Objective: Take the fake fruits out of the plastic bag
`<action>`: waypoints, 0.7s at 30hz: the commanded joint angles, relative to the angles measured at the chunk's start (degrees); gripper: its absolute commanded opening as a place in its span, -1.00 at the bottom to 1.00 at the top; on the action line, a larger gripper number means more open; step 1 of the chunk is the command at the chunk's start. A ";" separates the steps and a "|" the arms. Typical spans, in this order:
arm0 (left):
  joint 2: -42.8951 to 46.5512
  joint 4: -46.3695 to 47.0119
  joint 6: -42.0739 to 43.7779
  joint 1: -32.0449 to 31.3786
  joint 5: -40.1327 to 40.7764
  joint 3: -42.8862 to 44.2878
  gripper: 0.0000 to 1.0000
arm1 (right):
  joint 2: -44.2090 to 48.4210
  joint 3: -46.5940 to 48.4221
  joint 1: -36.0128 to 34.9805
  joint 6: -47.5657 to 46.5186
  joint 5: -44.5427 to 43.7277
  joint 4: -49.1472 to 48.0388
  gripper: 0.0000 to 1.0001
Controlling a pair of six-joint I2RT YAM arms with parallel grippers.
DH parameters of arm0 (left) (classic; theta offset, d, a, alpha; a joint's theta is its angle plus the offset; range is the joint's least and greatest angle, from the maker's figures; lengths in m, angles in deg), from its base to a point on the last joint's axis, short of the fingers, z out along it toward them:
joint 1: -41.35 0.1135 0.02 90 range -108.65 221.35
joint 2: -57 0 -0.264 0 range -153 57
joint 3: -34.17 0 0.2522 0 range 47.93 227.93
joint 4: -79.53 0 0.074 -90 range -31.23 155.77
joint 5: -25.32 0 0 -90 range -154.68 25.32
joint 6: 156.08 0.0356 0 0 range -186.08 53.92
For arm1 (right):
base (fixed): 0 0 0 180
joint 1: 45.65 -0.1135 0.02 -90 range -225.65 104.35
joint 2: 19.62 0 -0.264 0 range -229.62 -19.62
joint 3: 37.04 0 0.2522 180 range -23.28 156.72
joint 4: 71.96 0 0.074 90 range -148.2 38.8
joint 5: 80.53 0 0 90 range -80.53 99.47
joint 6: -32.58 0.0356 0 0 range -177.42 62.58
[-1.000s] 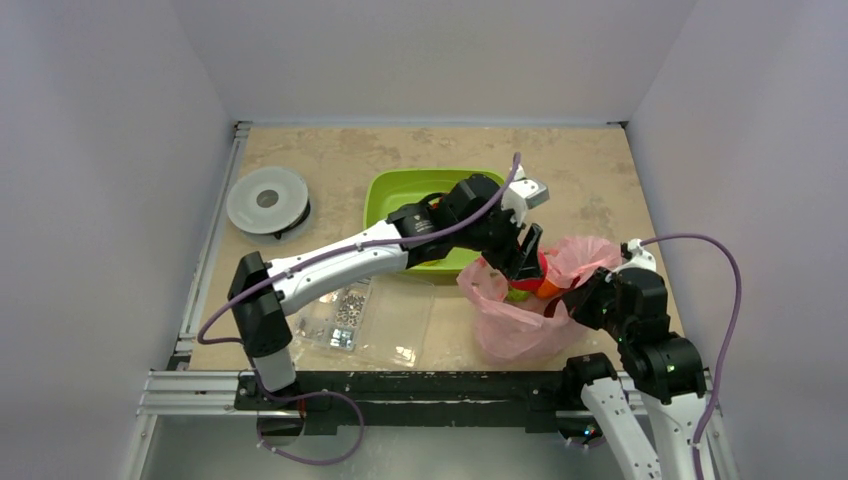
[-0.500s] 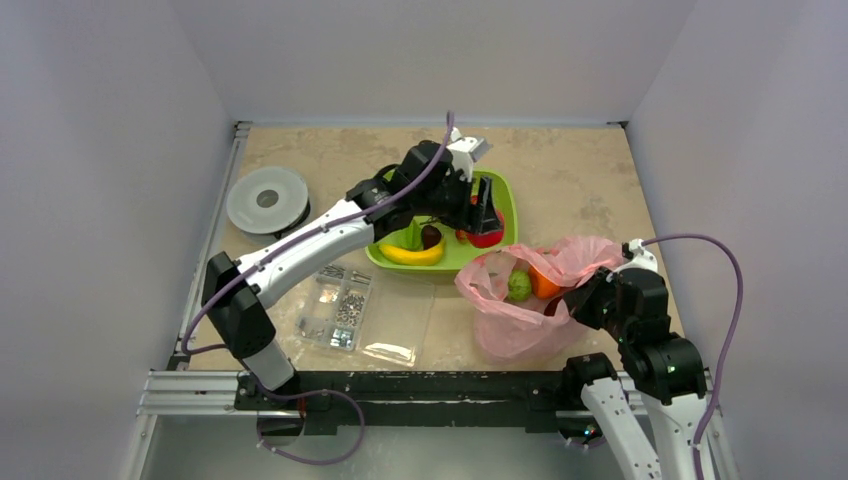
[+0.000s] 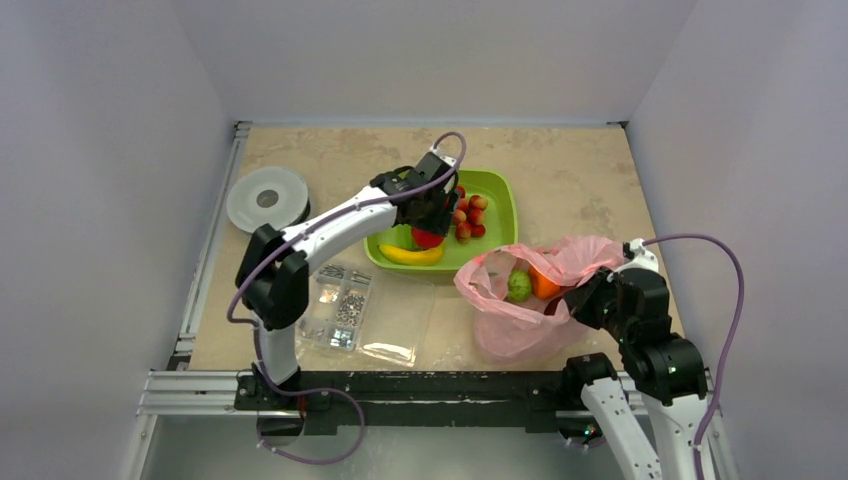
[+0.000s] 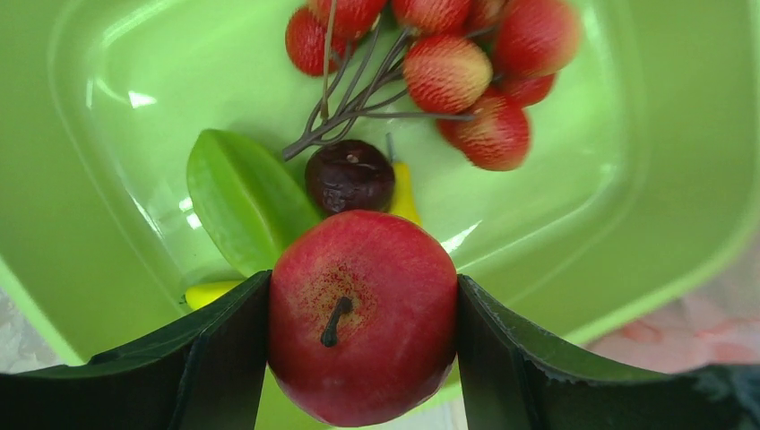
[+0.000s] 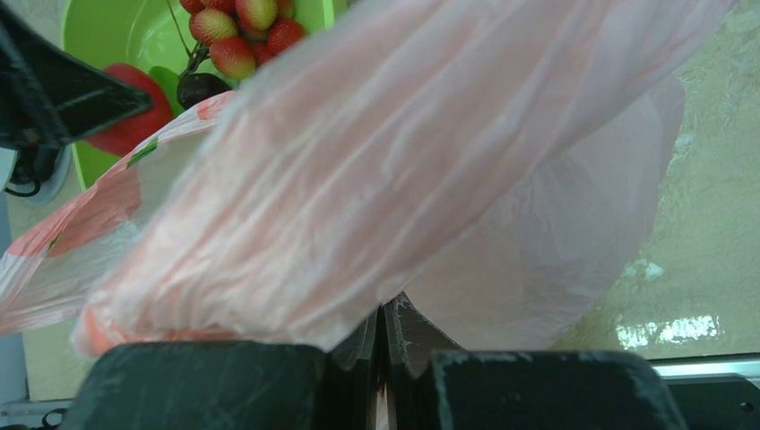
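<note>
My left gripper (image 3: 430, 232) (image 4: 363, 349) is shut on a red round fruit (image 4: 363, 313) (image 3: 428, 238) and holds it over the green tray (image 3: 500, 195) (image 4: 645, 179). In the tray lie a yellow banana (image 3: 410, 255), a green piece (image 4: 242, 197), a dark maroon fruit (image 4: 349, 175) and a berry cluster (image 4: 466, 63). The pink plastic bag (image 3: 510, 320) (image 5: 403, 161) lies right of the tray, open, with a green fruit (image 3: 518, 286) and an orange fruit (image 3: 543, 285) inside. My right gripper (image 3: 578, 300) (image 5: 384, 322) is shut on the bag's edge.
A clear compartment box of screws (image 3: 345, 308) lies in front of the tray. A grey round spool (image 3: 267, 199) sits at the far left. White walls close in the table on three sides.
My left gripper lifted the red fruit out of the bag and carried it left to the tray, now over the tray's near left part. The right gripper has stayed on the bag.
</note>
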 commanded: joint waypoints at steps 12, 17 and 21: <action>-2.12 -4.98 4.60 0.66 -1.16 2.05 0.54 | 0.45 3.13 0.01 0.20 -0.84 -0.96 -1.00; 4.40 -6.09 4.79 0.59 -3.36 3.19 0.62 | 0.09 2.86 -0.06 0.21 -0.19 -1.73 -1.00; 7.18 -8.32 4.78 0.57 -5.46 6.58 0.64 | -0.37 3.38 -0.01 -0.04 -0.23 -1.88 -1.00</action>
